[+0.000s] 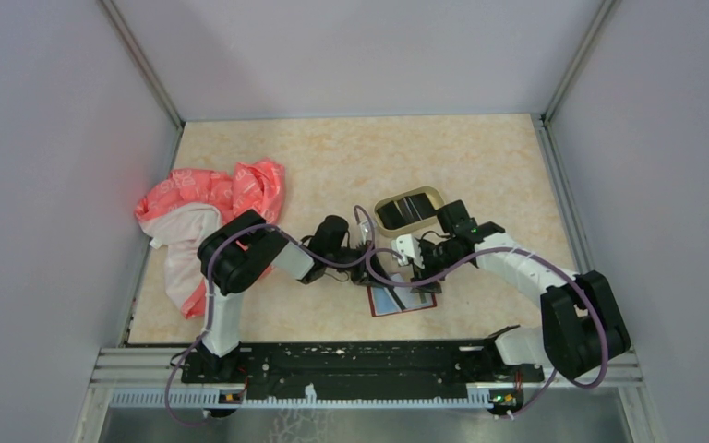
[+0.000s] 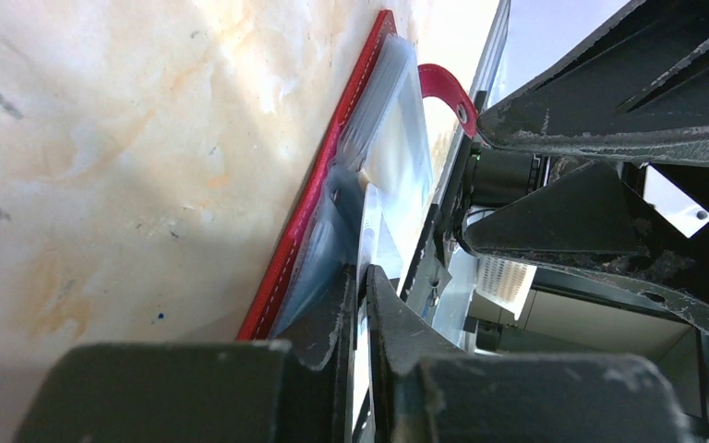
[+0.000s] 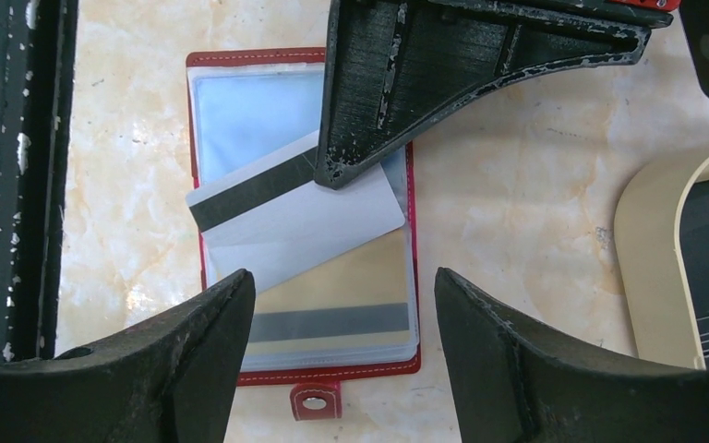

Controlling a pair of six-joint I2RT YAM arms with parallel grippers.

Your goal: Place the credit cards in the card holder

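The red card holder (image 3: pixel 397 365) lies open on the table, its snap tab (image 3: pixel 315 402) toward the right; it also shows in the top view (image 1: pixel 410 307). A gold-tan card (image 3: pixel 332 286) sits in its lower clear sleeve. My left gripper (image 2: pixel 362 293) is shut on a pale grey card with a dark stripe (image 3: pixel 305 221), held tilted over the holder's sleeves. My right gripper (image 3: pixel 343 281) is open and empty, hovering just above the holder. Dark striped cards (image 1: pixel 404 210) lie in the tray.
The oval tan tray (image 1: pixel 436 193) stands just beyond the holder, and its rim (image 3: pixel 651 240) is at the right of the right wrist view. A pink and white cloth (image 1: pixel 208 198) lies at the left of the table. Both grippers crowd together over the holder.
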